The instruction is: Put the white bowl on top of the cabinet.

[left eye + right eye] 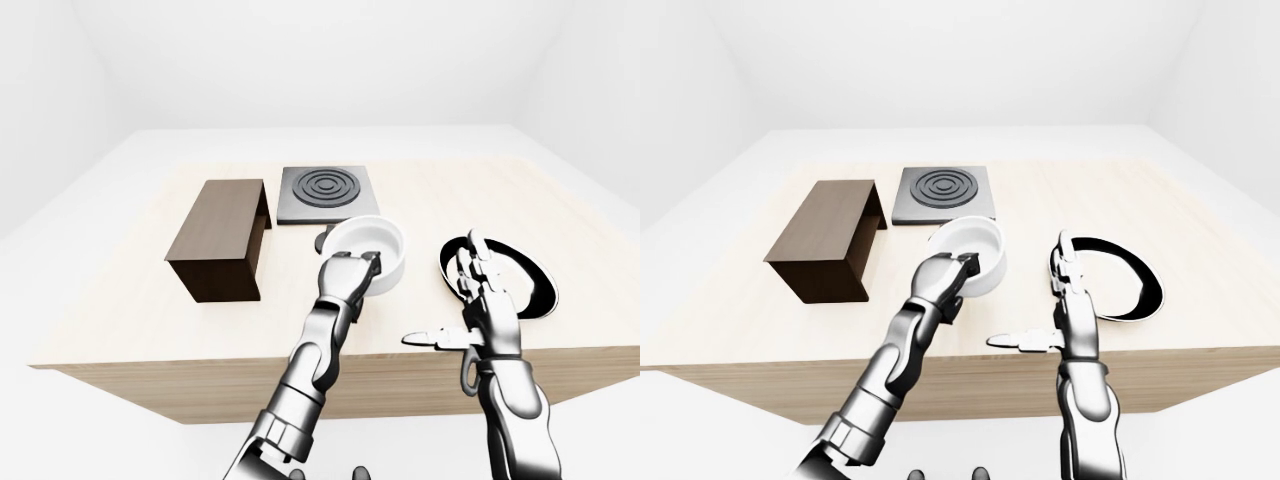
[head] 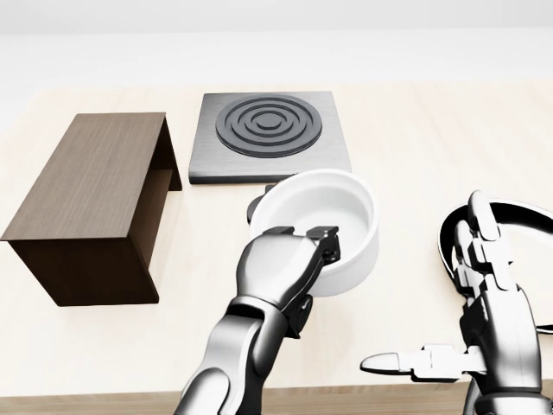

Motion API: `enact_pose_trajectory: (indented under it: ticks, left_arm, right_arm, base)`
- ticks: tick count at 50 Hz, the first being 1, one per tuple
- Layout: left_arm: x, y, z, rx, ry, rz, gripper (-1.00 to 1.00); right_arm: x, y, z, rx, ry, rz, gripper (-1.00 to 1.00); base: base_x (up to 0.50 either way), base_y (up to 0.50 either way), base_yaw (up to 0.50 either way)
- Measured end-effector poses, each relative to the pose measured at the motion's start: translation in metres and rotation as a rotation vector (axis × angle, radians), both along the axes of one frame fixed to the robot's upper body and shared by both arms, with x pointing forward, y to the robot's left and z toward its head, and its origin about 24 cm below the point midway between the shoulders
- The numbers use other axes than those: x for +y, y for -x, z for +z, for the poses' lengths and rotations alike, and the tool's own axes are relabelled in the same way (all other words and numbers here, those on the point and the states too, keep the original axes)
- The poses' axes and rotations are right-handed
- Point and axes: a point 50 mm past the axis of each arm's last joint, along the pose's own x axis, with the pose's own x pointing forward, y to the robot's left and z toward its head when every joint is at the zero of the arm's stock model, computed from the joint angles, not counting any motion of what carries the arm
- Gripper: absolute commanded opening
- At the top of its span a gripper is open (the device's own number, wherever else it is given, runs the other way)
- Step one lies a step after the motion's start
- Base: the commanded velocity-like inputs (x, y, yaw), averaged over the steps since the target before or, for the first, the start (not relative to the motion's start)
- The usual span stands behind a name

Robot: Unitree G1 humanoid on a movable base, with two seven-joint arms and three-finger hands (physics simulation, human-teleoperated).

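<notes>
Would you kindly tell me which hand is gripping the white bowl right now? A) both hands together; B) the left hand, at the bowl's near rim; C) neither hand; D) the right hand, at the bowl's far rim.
B: in the head view the left hand has its fingers closed over the lower rim of the white bowl, while the right hand stands open and apart, to the right of it.

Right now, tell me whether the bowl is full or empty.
Empty: the bowl shows only bare white inside, gripped at its rim by the left hand.
</notes>
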Motion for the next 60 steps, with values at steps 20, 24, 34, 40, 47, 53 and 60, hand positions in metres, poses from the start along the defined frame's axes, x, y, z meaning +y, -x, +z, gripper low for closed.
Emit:
enact_pose_trajectory:
  ticks: [20, 24, 34, 40, 47, 53, 60]
  left_arm:
    - [0.001, 0.0, 0.042, -0.084, -0.041, -0.029, -1.0]
    - [0.003, -0.001, 0.049, -0.1, -0.057, -0.027, -1.0]
    - [0.01, -0.001, 0.068, -0.139, -0.099, -0.011, -1.0]
    - [0.018, -0.001, 0.08, -0.16, -0.121, 0.008, -1.0]
    - [0.029, 0.0, 0.095, -0.187, -0.136, 0.034, -1.0]
    - [0.038, 0.002, 0.106, -0.208, -0.147, 0.055, -1.0]
    - [0.047, 0.007, 0.12, -0.237, -0.158, 0.08, -1.0]
  right_arm:
    - [0.002, -0.002, -0.003, 0.007, 0.006, 0.007, 1.0]
    - [0.003, -0.002, -0.004, 0.008, 0.007, 0.008, 1.0]
    - [0.005, -0.001, -0.005, 0.009, 0.011, 0.012, 1.0]
    - [0.006, -0.001, -0.006, 0.01, 0.014, 0.015, 1.0]
    - [0.007, 0.0, -0.006, 0.009, 0.017, 0.017, 1.0]
    - [0.008, 0.0, -0.007, 0.009, 0.019, 0.019, 1.0]
    - [0.009, 0.001, -0.007, 0.009, 0.021, 0.021, 1.0]
  base:
    - [0.0, 0.0, 0.0]
    - [0.0, 0.0, 0.0]
    - [0.0, 0.0, 0.0]
    - [0.0, 0.0, 0.0]
    - [0.0, 0.0, 0.0]
    - [0.0, 0.0, 0.0]
    - [0.0, 0.0, 0.0]
